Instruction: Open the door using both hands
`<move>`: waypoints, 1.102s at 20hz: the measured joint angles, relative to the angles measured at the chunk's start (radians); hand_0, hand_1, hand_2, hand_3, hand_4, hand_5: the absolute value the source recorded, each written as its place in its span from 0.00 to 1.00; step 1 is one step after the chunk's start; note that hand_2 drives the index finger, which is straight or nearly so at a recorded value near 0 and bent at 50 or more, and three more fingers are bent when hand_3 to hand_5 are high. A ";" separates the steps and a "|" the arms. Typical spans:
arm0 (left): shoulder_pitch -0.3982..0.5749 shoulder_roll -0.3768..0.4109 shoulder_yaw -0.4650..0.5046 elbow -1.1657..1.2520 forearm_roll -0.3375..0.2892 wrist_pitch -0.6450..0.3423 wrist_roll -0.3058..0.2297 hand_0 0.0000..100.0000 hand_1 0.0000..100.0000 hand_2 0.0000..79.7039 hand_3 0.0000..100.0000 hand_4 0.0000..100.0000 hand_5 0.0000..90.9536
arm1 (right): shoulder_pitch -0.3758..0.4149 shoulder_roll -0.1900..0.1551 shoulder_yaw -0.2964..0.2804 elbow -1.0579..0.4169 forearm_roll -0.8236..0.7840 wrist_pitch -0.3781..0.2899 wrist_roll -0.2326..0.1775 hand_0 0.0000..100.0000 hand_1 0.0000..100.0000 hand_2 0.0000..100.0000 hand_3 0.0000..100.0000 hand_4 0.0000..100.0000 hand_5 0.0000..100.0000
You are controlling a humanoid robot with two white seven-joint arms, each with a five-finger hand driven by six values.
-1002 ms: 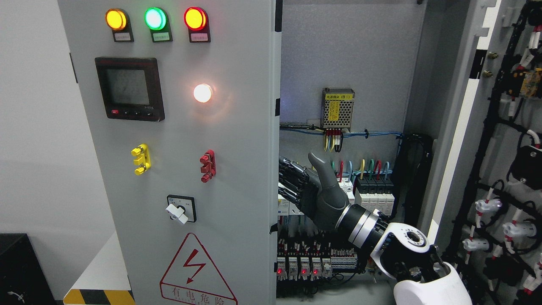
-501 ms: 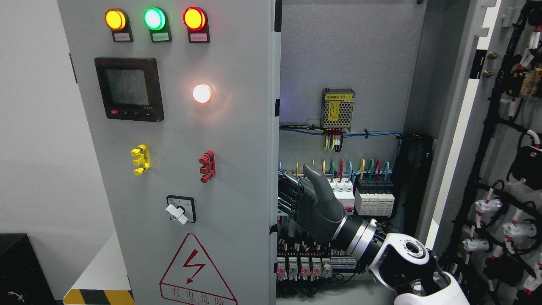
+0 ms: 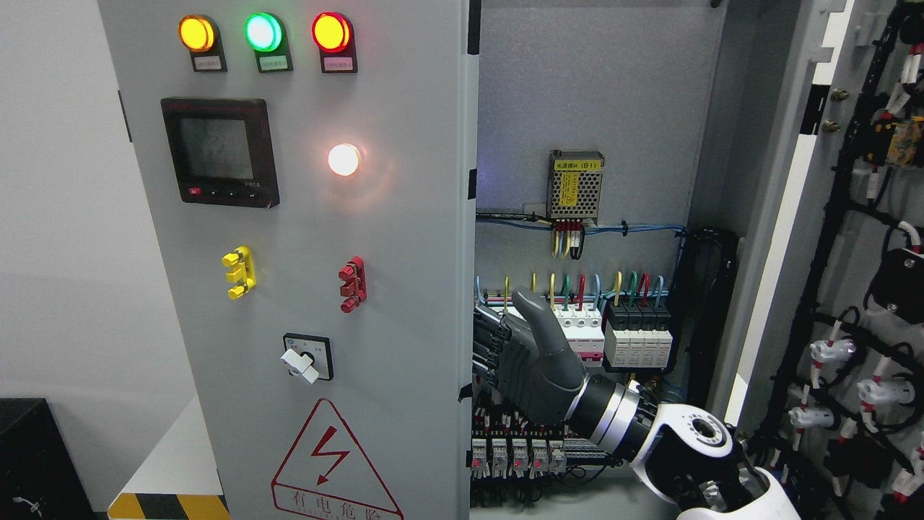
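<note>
The grey left cabinet door (image 3: pixel 404 238) carries indicator lamps, a meter and a rotary switch, and its free edge runs down the picture's middle. The right door (image 3: pixel 866 217) is swung wide, its wired inner face showing at the far right. My right hand (image 3: pixel 505 338) comes up from the lower right inside the cabinet opening. Its thumb (image 3: pixel 538 318) points up, and its straight fingers (image 3: pixel 491 350) reach left to the left door's inner edge; their tips are partly hidden there. The hand holds nothing. My left arm does not show.
Inside the cabinet are a mesh power supply (image 3: pixel 575 186), a row of breakers with coloured wires (image 3: pixel 628 336) and relays with red lights (image 3: pixel 516 455) just behind and below my hand. A black box (image 3: pixel 36 462) and a hazard-striped base (image 3: pixel 166 505) stand at the lower left.
My right hand has dropped lower and shifted slightly left along the left door's edge, uncovering the breakers' coloured wires. Both doors stand as before.
</note>
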 measured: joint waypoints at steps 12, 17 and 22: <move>0.000 -0.001 0.000 0.000 0.000 0.000 0.000 0.00 0.00 0.00 0.00 0.00 0.00 | 0.006 -0.010 0.051 -0.025 -0.007 0.000 0.041 0.00 0.00 0.00 0.00 0.00 0.00; 0.000 -0.001 0.000 0.000 0.000 0.000 0.000 0.00 0.00 0.00 0.00 0.00 0.00 | 0.017 -0.012 0.078 -0.044 -0.008 0.000 0.044 0.00 0.00 0.00 0.00 0.00 0.00; 0.000 -0.001 0.001 0.001 0.000 0.000 0.000 0.00 0.00 0.00 0.00 0.00 0.00 | 0.023 -0.014 0.100 -0.056 -0.009 -0.001 0.044 0.00 0.00 0.00 0.00 0.00 0.00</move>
